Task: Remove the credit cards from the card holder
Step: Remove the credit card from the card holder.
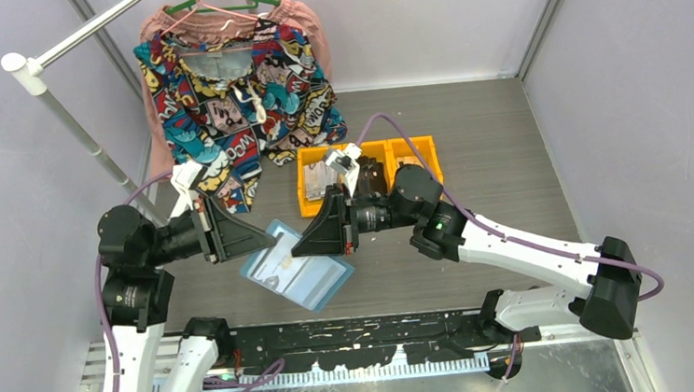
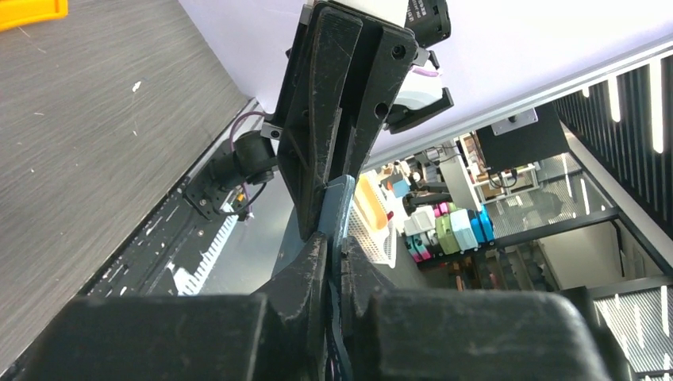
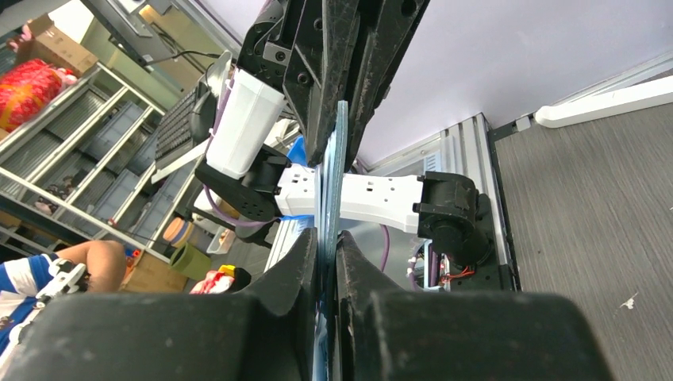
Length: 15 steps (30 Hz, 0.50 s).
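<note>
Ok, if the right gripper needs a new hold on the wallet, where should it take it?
Probably the thin rim of the open wallet, coming in from the side with one jaw above and one below. It is spread open and faces up, so only an edge fits between the jaws. The left gripper and right gripper both pinch its far end; its near right corner is free.

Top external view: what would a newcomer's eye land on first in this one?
First, the open teal-blue card holder near the table's front centre, pinched from both sides by the left tool and the right tool, both shut on it. Next comes the loud comic-print shirt on a hanger at the far left, with the orange bins just behind the right tool.
</note>
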Each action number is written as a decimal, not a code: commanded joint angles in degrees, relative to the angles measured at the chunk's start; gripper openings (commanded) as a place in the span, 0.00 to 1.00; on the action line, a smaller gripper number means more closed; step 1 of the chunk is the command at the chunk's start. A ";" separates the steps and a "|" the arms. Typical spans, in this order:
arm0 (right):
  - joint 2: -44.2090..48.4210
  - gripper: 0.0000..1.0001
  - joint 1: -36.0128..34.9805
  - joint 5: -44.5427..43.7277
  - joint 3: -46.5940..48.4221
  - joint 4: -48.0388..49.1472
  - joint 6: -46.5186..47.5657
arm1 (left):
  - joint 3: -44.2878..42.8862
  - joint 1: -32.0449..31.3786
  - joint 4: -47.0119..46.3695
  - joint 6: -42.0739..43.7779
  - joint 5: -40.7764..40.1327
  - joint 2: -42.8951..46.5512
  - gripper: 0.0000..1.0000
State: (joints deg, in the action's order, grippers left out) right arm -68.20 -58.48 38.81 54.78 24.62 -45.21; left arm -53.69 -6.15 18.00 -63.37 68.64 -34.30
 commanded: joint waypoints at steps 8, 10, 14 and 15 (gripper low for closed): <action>-0.14 0.01 -1.26 3.63 3.13 2.21 2.02 | 1.35 0.35 -3.82 -2.64 -6.59 -0.09 0.17; 0.26 0.01 -1.28 3.53 2.69 2.58 1.88 | 1.19 0.35 -3.77 -2.30 -7.73 -0.22 0.14; 1.88 0.01 -1.25 2.97 1.88 2.88 1.95 | 1.08 0.35 -3.72 -2.07 -9.31 -0.32 0.08; 2.28 0.01 -1.25 2.96 1.68 2.84 2.03 | 1.05 0.35 -3.80 -2.01 -9.48 -0.42 0.03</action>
State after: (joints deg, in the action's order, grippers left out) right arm -68.99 -58.76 39.44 55.07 23.40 -43.68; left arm -52.40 -6.15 16.47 -65.93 63.35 -34.26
